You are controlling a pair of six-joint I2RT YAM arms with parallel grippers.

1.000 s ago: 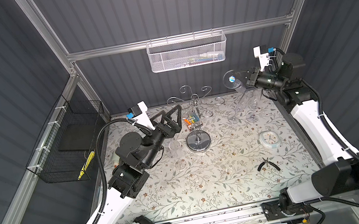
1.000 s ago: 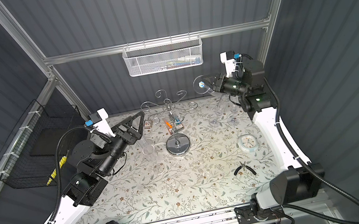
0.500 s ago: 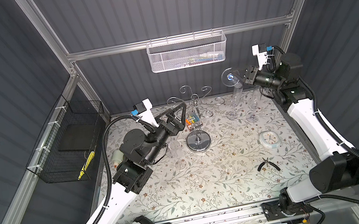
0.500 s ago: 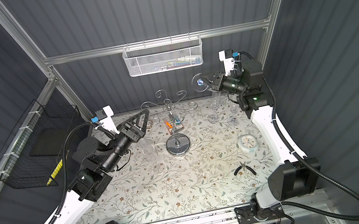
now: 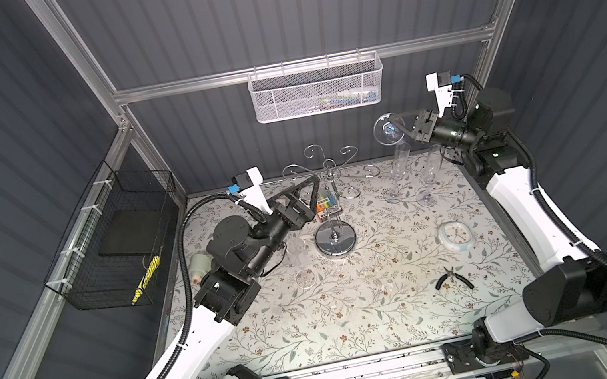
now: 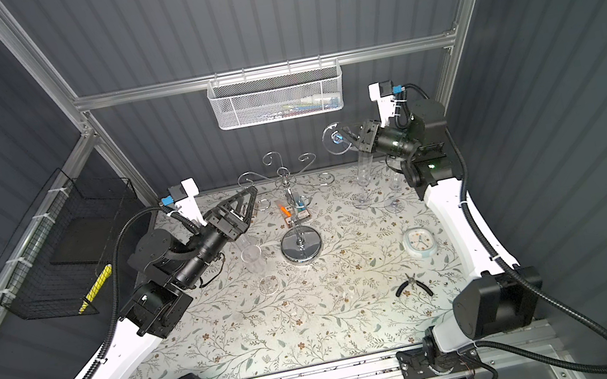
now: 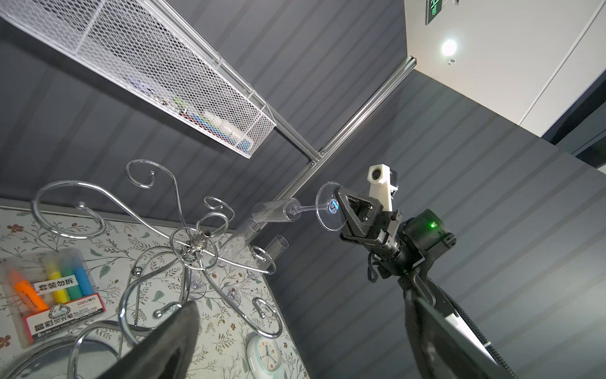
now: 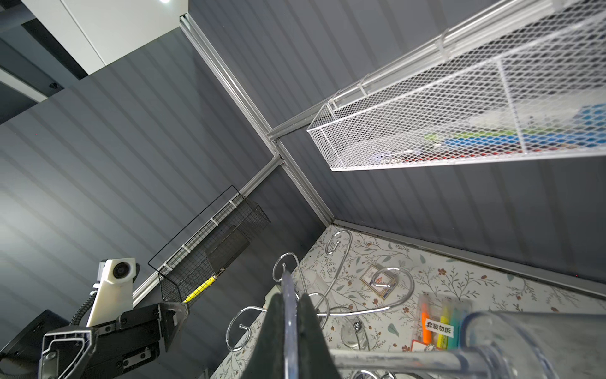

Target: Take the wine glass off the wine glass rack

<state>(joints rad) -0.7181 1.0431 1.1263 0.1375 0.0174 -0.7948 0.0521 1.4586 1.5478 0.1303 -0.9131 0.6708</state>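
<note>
1. Right end effector [image 7: 339,210]: pressed together on the foot disc of the wine glass [image 7: 278,211]. The glass is held above the worktop [image 5: 356,307], bowl pointing away from the end effector.
2. Wine glass rack [image 5: 335,242]: stands apart from this end effector; the glass is clear of its arms.
3. Left end effector [image 5: 311,193]: spread, gripping nothing, just beside the rack's arms.

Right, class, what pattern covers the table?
The table has a pale floral print, grey-green leafy vines and small brown flowers; clearest in a top view.
</note>
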